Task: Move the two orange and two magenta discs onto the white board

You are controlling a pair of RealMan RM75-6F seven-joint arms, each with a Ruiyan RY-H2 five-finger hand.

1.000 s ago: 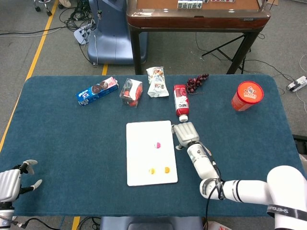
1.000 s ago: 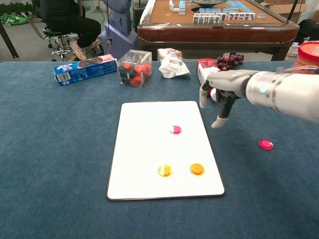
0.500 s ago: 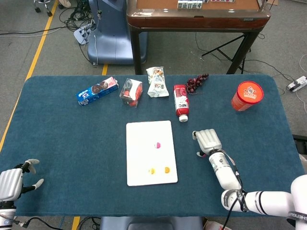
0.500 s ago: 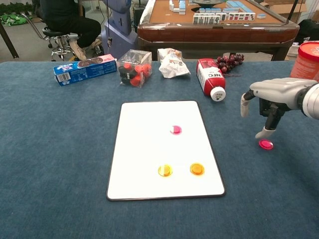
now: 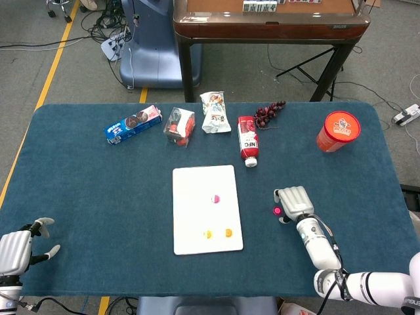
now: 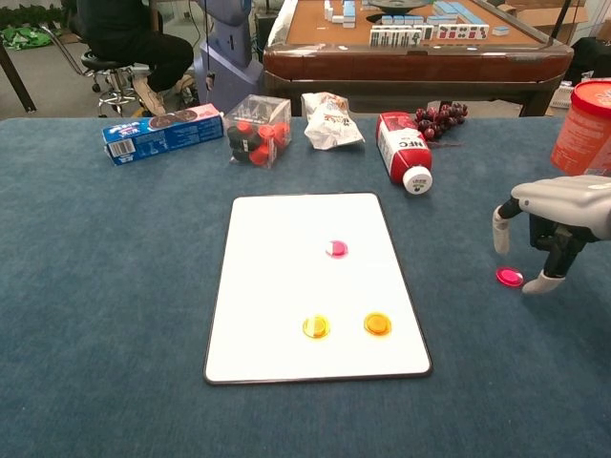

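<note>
Right robot hand point(image 6: 558, 224) has shifted away from the flat white board point(image 6: 286, 315); now spread wide, empty, straddling the last small magenta disc point(image 6: 510, 277).

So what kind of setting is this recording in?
Probably a robot lab or workshop: a blue-cloth table set with props, loose cables on the grey floor, a wooden mahjong table behind, and a seated person.

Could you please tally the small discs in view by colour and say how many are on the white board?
Orange discs: 2, one and another, both on the white board.
Magenta discs: 2, one on the board, one on the blue cloth beside the right hand.
Total: 4 discs, 3 on the board.
</note>
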